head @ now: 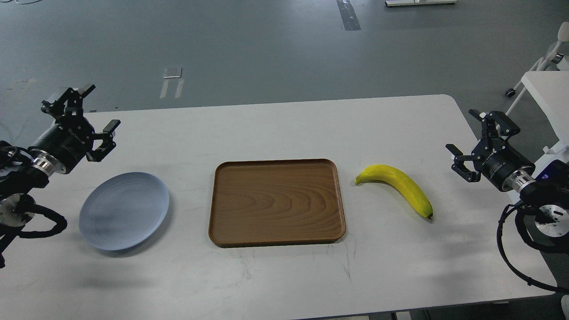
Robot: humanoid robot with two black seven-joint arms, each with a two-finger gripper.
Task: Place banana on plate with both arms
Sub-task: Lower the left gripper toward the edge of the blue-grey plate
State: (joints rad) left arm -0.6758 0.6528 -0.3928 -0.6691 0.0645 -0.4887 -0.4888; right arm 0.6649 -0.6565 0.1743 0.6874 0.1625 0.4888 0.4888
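Both pincers gape, holding nothing. The banana (398,187) lies just inward of the right pincer (466,133); a glancing grasp could roll it.

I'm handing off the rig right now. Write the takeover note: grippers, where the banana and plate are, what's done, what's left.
Left gripper: open, empty, raised beyond the plate.
Right gripper: open, empty, right of the banana.
Banana: lying on the table, right of the wooden tray, untouched.
Plate: empty, left of the tray.
Done: nothing.
Left: grasp the banana, probably with the nearer right gripper, carry it past the tray and set it on the plate.
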